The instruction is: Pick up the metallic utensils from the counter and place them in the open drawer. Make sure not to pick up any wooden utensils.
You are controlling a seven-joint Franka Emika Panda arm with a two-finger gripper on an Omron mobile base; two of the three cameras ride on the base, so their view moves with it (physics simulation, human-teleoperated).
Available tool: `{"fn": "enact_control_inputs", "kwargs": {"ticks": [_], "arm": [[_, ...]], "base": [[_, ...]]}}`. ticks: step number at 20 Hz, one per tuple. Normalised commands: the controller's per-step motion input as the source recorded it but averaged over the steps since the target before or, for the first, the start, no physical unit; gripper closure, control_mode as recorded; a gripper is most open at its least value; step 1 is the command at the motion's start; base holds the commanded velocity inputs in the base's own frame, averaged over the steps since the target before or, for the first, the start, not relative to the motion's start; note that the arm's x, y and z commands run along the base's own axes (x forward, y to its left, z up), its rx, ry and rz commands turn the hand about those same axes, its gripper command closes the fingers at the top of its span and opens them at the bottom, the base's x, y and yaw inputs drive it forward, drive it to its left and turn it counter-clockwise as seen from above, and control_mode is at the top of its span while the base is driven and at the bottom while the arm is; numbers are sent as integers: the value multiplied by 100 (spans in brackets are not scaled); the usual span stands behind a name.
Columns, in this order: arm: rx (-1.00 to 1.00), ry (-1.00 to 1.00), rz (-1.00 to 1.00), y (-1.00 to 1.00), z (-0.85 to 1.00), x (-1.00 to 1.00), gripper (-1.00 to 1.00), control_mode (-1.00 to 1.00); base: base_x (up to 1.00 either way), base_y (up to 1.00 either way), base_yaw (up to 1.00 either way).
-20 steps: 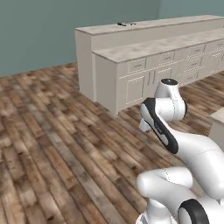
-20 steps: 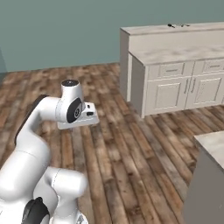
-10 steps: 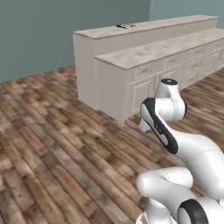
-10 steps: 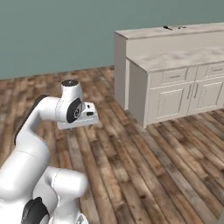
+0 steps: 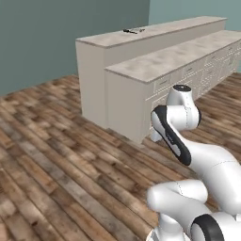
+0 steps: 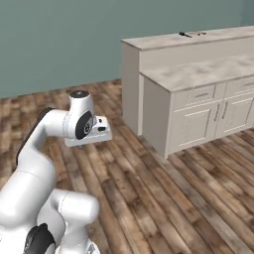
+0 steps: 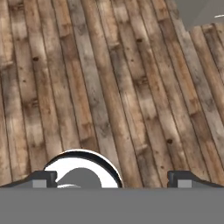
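The counter (image 5: 155,32) is a tall beige slab top across the wooden floor, also seen in the right base view (image 6: 163,40). Small metallic utensils (image 5: 133,31) lie on it near its left end: a dark slim knife (image 6: 186,34) with a paler piece beside it. They are too small to tell any wooden utensils apart. The open drawer is out of view. My gripper (image 7: 113,178) is open with nothing between its fingertips (image 7: 41,177), pointing down at bare floor planks. In the right base view the gripper (image 6: 89,141) hangs well short of the counter.
A lower beige counter (image 5: 169,59) with closed cream drawers and doors (image 6: 198,121) stands in front of the tall one. Wooden plank floor (image 5: 56,155) lies between me and the cabinets. A teal wall (image 6: 59,39) runs behind.
The whole scene has slid left and slightly down in both base views and the counter looks nearer, so the base has moved. The arm holds the same pose and the gripper stays open.
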Motion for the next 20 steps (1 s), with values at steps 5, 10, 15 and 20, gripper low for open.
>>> {"fn": "enact_control_inputs", "kwargs": {"ticks": [5, 10, 15, 20], "arm": [[0, 0, 0, 0, 0, 0, -100, 100], [0, 0, 0, 0, 0, 0, -100, 100], [0, 0, 0, 0, 0, 0, -100, 100], [0, 0, 0, 0, 0, 0, -100, 100]], "base": [[100, 100, -25], [100, 100, -27], [100, 100, -39], [100, 96, -57]]}}
